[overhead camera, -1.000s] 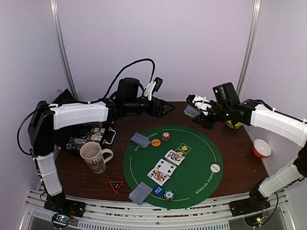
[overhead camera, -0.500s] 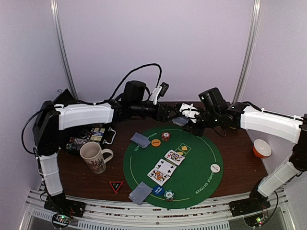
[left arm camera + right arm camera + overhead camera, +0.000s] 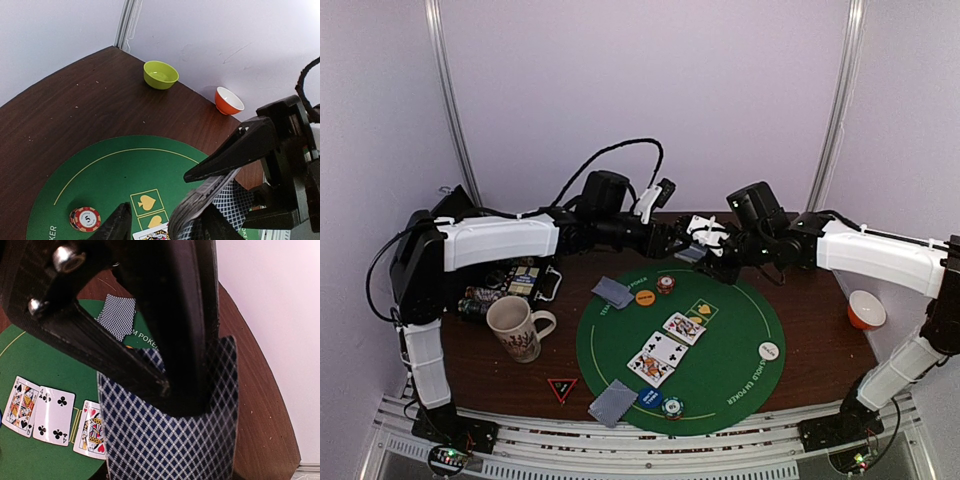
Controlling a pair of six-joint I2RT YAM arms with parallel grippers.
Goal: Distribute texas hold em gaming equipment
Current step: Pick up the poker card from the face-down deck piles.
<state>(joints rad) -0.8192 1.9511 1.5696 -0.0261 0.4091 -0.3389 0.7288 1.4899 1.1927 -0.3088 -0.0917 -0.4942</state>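
Observation:
My right gripper (image 3: 708,250) is shut on a deck of blue diamond-backed cards (image 3: 692,253), held above the far edge of the green mat (image 3: 740,390). The deck (image 3: 165,440) fills the right wrist view. My left gripper (image 3: 676,240) meets it from the left; its jaws (image 3: 165,226) stand open around the deck's edge (image 3: 197,202), with a gap on the left side. On the mat lie face-up cards (image 3: 665,342), two face-down piles (image 3: 613,291) (image 3: 614,402), a red chip (image 3: 665,284), a teal chip (image 3: 672,406), and orange (image 3: 645,297), blue (image 3: 650,397) and white (image 3: 769,351) buttons.
A patterned mug (image 3: 515,328) stands left of the mat, with a cluttered case (image 3: 510,280) behind it. A red triangle (image 3: 562,387) lies near the front. An orange bowl (image 3: 866,309) sits at the right edge. A yellow-green bowl (image 3: 160,74) sits by the back wall.
Both grippers have moved toward each other above the mat's far edge. The left jaws have narrowed around the deck, which the right gripper still holds.

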